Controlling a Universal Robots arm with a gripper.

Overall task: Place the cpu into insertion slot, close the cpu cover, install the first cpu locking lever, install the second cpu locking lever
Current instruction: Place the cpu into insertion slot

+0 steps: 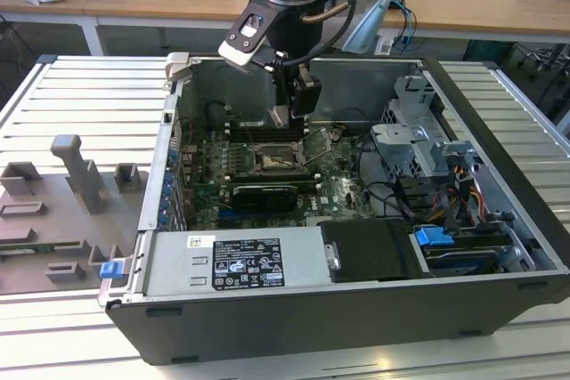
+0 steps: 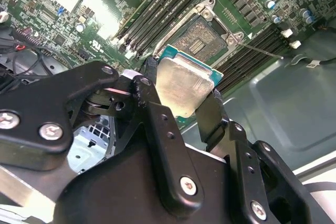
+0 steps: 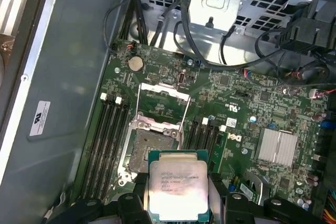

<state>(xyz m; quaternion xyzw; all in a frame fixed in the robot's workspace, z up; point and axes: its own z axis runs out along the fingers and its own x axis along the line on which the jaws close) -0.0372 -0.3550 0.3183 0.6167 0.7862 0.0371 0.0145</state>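
Two fingers of the gripper (image 2: 182, 83) are clamped on opposite edges of the cpu (image 2: 185, 94), held above the board (image 3: 239, 109) just beside the insertion slot (image 3: 146, 149), not in it. Risk: a skewed or off-centre descent could crush the slot's contacts or clip the cpu cover (image 3: 163, 103), which seems raised. Exterior view gives height over the board; first wrist view gives the sideways offset.

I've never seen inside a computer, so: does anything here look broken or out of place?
Nothing stands out. The end effector grips the cpu by two opposite edges above the board, and the insertion slot lies bare with the cpu cover swung open. No damage shows.
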